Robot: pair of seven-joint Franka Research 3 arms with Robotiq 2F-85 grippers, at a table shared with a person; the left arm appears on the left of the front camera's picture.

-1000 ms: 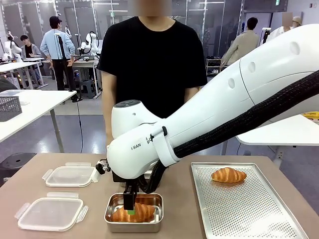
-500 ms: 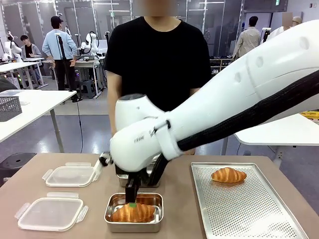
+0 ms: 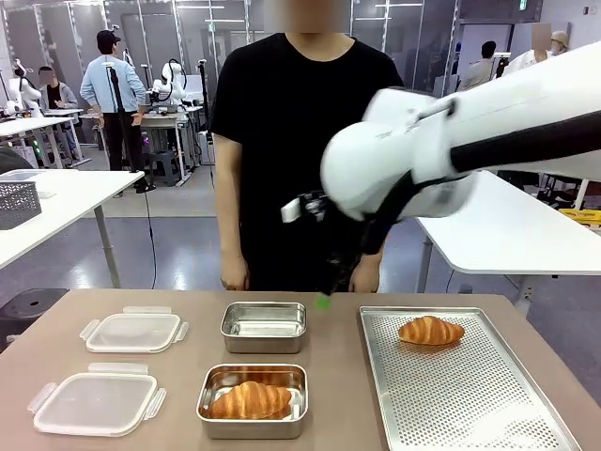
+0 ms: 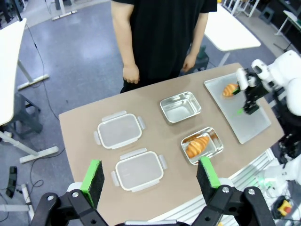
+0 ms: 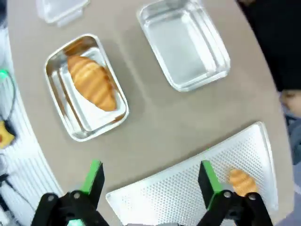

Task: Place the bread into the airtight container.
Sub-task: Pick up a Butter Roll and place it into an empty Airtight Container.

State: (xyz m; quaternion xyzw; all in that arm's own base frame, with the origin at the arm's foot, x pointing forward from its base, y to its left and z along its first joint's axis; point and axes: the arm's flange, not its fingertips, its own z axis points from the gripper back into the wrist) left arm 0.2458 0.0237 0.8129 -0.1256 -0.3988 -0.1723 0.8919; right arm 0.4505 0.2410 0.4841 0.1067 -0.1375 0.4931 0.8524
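One bread, a croissant point(image 3: 249, 399) point(image 5: 91, 81) point(image 4: 197, 145), lies in the near steel container point(image 3: 252, 430) point(image 5: 59, 101). A second croissant point(image 3: 430, 330) point(image 5: 243, 181) rests on the perforated tray point(image 3: 460, 395) point(image 5: 188, 193). Behind the filled container stands an empty steel container point(image 3: 264, 346) point(image 5: 186, 44) point(image 4: 180, 106). My right gripper point(image 3: 324, 289) point(image 5: 150, 178) hangs open and empty, high above the table between the containers and the tray. My left gripper point(image 4: 149, 174) is open and empty, far above the table's near side.
Two clear plastic lids point(image 3: 133, 332) point(image 3: 94, 402) lie at the table's left. A person in black stands at the far edge, hands point(image 3: 235, 274) hanging just behind the table. The tray point(image 4: 240, 113) takes up the right side.
My right gripper has risen out of the near container, leaving the croissant in it, and has swung up and right toward the tray. The containers and lids have not moved.
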